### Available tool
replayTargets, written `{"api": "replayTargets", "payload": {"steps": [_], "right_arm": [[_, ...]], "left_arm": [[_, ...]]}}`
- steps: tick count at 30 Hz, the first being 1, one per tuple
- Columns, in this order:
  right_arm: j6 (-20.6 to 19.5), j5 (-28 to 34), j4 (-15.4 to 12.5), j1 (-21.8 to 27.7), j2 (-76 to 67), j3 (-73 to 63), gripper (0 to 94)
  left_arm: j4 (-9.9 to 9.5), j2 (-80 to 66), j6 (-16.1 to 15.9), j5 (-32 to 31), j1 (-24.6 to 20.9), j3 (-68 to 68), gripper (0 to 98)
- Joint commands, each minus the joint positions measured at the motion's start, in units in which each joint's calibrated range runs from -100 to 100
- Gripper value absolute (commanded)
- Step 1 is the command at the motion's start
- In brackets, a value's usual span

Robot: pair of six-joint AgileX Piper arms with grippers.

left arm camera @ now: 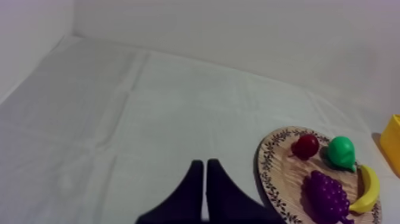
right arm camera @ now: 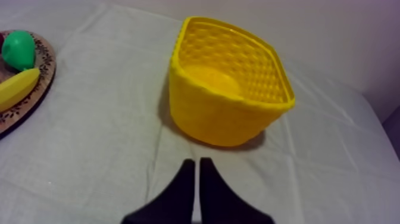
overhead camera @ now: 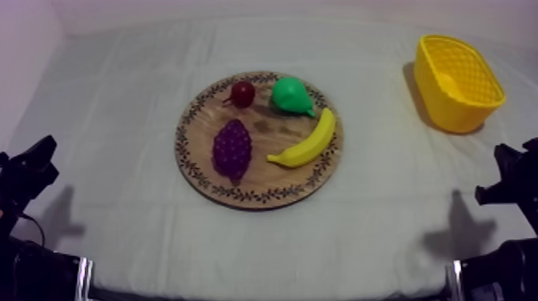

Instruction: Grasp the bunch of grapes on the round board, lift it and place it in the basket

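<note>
A purple bunch of grapes [overhead camera: 231,150] [left arm camera: 327,195] lies on the left part of the round wooden board [overhead camera: 208,128] [left arm camera: 286,179] [right arm camera: 36,89] in the middle of the table. The yellow basket [overhead camera: 459,81] [right arm camera: 229,89] stands at the far right, with nothing in it. My left gripper [overhead camera: 32,164] [left arm camera: 204,173] rests low at the left, shut, with its fingers together as a narrow wedge, well short of the board. My right gripper [overhead camera: 508,172] [right arm camera: 197,170] rests low at the right, shut, pointing at the basket from a short way off.
On the board with the grapes lie a small red fruit [overhead camera: 242,94] [left arm camera: 307,145], a green pear [overhead camera: 291,96] [left arm camera: 341,152] [right arm camera: 18,50] and a banana [overhead camera: 308,141] [left arm camera: 367,189] [right arm camera: 16,87]. Grey-white cloth [overhead camera: 120,96] covers the table; walls rise behind and at the left.
</note>
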Motion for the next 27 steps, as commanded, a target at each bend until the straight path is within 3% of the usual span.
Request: {"api": "replayTargets", "payload": {"steps": [1, 19, 27], "right_arm": [[0.04, 0.14, -0.08, -0.16, -0.03, 0.04, 0.5], [0.71, -0.49, 0.14, -0.59, -0.03, -0.03, 0.5], [-2.46, -4.46, 6.09, -6.05, 5.67, -4.27, 0.5]], "left_arm": [[-0.04, 0.00, 0.06, -0.05, 0.00, -0.02, 0.1], [-0.04, 0.00, 0.06, -0.05, 0.00, -0.02, 0.1], [-0.04, 0.00, 0.06, -0.05, 0.00, -0.02, 0.1]]}}
